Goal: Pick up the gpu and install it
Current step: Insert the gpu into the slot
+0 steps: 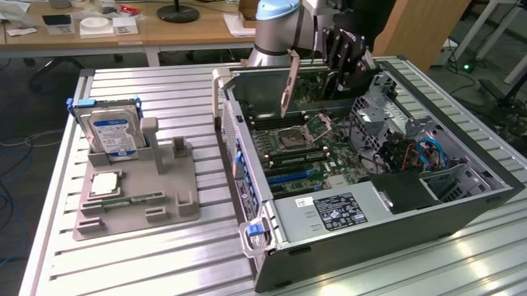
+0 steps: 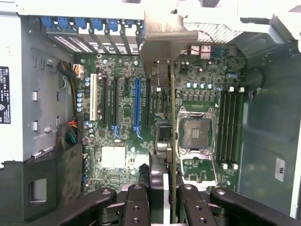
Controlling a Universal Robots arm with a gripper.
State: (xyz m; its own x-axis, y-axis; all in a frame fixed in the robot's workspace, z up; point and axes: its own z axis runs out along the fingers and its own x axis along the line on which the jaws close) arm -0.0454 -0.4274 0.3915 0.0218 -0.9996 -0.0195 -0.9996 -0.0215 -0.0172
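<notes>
Holding 1 gpu [image 1: 289, 83] over 1 open case [image 1: 371, 253], 2 fingers [image 2: 187, 205] clamped

bench [image 1: 165, 259]: ribbed bare aluminium, satin sheen with glare streaks. pc case [image 1: 494, 185]: matt black painted shell, raw grey sheet metal inside. motherboard [image 2: 197, 80]: green board, slight gloss. gpu [image 1: 290, 80]: dull silvery metal bracket, dark matt card. gripper [image 2: 170, 197]: matt black, jaws smooth. parts holder [image 1: 165, 209]: matt grey plastic. hard drive [image 1: 111, 132]: silver metal, glossy blue-white label, blue plastic side rails.
</notes>
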